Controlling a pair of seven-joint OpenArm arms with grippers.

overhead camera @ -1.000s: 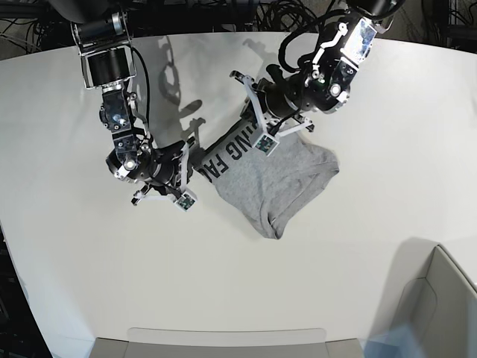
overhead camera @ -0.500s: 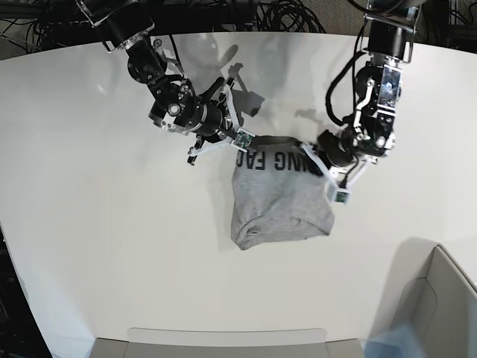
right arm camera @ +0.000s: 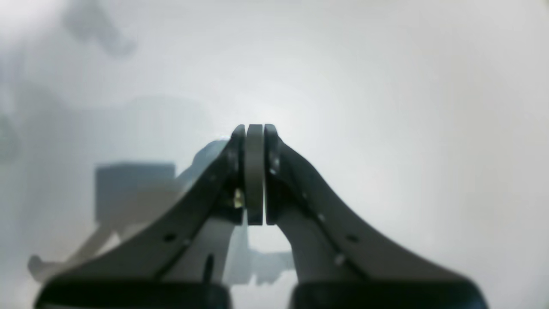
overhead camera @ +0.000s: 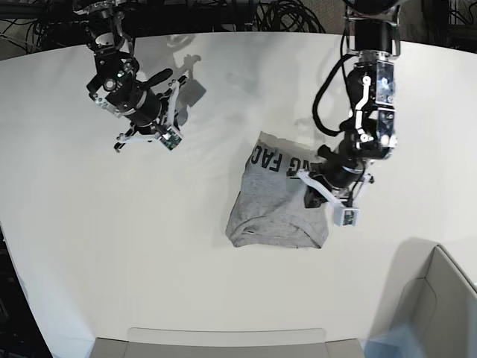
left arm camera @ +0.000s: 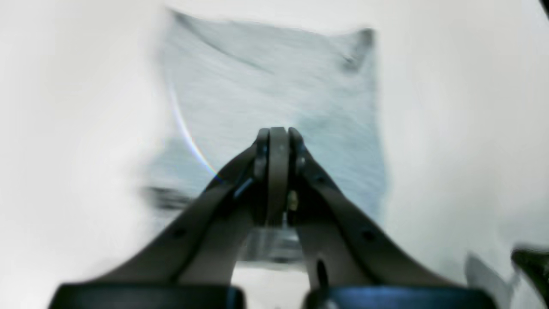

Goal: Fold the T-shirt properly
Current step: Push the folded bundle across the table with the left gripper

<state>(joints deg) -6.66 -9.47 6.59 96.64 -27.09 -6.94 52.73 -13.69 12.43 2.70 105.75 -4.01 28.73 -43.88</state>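
1. Two grippers are sitting closed and empty: the left gripper [overhead camera: 322,195] hovering at the T-shirt's [overhead camera: 272,209] edge, probably checking the fold.
2. The right gripper [overhead camera: 153,128] is hanging well apart, leaving the folded shirt lying mid-table [overhead camera: 112,246].

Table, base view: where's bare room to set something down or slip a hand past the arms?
Free: the wide stretch of table in front of the T-shirt and below the right gripper, plus the far middle between the two arms. Crowded: the shirt's side at the left gripper, and the corner by the grey bin.
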